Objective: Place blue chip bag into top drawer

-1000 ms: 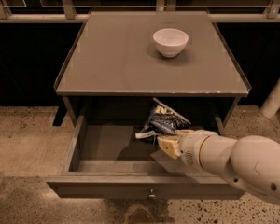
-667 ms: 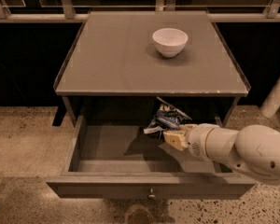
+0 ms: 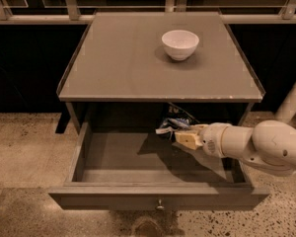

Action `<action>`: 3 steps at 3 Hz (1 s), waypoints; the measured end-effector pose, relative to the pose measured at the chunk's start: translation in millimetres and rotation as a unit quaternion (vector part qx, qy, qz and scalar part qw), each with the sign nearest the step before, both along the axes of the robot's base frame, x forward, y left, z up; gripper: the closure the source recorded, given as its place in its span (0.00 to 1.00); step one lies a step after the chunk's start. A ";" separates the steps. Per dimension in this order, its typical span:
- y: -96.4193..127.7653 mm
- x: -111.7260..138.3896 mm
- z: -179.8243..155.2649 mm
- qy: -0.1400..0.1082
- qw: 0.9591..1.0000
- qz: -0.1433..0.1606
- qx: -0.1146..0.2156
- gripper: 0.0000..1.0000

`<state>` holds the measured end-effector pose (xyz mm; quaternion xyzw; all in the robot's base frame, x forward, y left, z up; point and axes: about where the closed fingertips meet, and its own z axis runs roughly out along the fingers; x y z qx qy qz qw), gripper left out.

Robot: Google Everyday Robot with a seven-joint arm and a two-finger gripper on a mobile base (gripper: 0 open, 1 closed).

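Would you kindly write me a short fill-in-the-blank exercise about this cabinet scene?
1. On the cabinet top stands a white ___.
2. The top drawer is pulled ___.
3. The gripper reaches into the drawer from the ___ side of the picture, with the blue chip bag at its tip.
Missing words: bowl; open; right.

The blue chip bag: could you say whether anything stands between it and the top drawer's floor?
Nothing visible does: the blue chip bag, at the end effector, is over the bare floor of the open top drawer.
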<state>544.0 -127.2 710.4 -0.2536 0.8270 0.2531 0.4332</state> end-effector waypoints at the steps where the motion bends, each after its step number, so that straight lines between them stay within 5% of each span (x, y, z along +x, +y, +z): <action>1: 0.9 -1.4 0.2 0.000 1.000 0.000 -0.002 0.58; 2: 2.6 -4.0 -1.3 -0.006 1.000 0.005 0.003 0.35; 3: 6.6 -7.1 -14.4 0.018 1.000 0.014 0.006 0.11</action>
